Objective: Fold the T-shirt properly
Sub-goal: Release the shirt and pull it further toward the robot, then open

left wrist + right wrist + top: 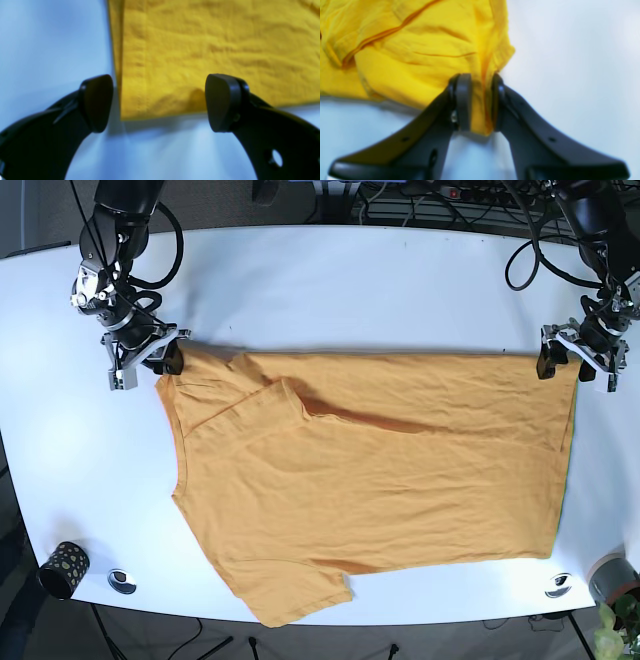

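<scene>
A yellow T-shirt (pixel 380 480) lies spread on the white table (pixel 330 280), one sleeve folded onto its body near the far left. My right gripper (pixel 481 102) is closing on a bunched fold of the T-shirt (pixel 420 55); in the base view it (pixel 165 360) is at the shirt's far left corner. My left gripper (pixel 158 102) is open, its pads straddling the hem corner of the T-shirt (pixel 200 50) just above the table. In the base view it (pixel 575 365) is at the shirt's far right corner.
A dark patterned cup (pixel 62 568) and a small round disc (pixel 122 581) sit at the near left edge. Another round disc (pixel 558 585) and a grey pot with a plant (pixel 612 580) are at the near right corner. Cables run behind the table's far edge.
</scene>
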